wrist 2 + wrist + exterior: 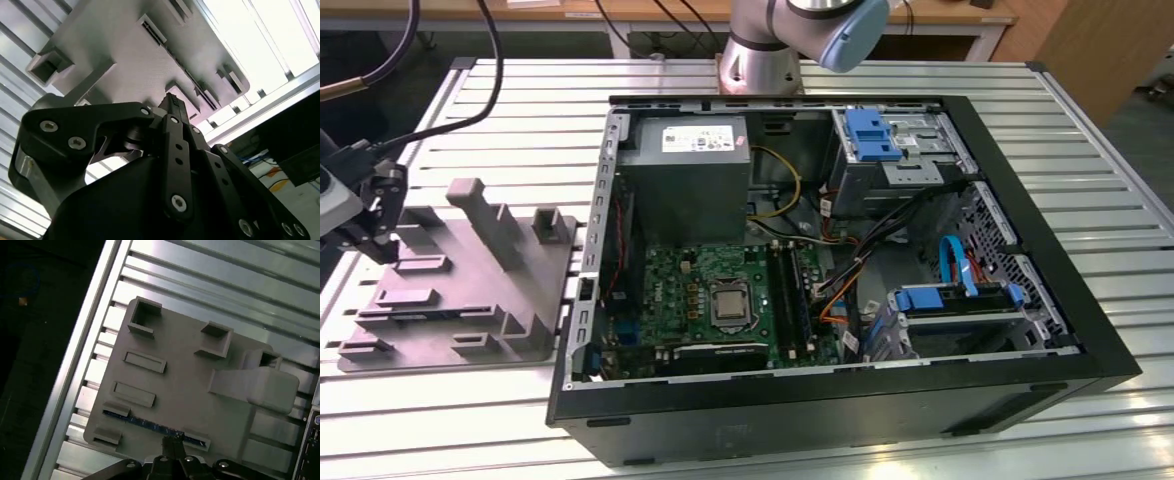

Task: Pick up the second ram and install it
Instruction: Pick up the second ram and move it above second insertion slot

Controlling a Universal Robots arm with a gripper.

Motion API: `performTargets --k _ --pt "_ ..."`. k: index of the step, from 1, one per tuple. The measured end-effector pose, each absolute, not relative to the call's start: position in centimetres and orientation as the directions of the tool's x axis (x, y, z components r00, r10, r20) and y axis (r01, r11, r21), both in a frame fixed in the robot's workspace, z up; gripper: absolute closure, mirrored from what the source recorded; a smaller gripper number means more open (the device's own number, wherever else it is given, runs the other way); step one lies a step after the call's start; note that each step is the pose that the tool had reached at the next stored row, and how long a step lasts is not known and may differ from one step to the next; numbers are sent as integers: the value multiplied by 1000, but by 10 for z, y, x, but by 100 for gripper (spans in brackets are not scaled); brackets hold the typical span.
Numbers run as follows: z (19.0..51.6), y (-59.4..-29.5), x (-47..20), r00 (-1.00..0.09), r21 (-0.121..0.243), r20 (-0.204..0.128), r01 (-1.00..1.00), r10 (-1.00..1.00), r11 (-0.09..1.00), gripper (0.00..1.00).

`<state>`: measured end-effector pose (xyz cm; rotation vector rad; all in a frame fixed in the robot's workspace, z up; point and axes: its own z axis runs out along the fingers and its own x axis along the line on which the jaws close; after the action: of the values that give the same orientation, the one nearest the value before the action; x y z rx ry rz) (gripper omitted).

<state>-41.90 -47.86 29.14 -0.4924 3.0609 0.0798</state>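
second ram mostly sunk in grey fixture, part behind claw

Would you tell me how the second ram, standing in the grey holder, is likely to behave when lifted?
The second ram shows as a thin edge-on strip in the grey holder, so probably light. A flat board should be stiff, though likely fragile if twisted. Standing on edge by the hand, it may tip once freed.
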Motion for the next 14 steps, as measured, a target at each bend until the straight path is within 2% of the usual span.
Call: performTargets --k 14 --pt "290 -479 -419 -840 44 -48 -543 -541 839 90"
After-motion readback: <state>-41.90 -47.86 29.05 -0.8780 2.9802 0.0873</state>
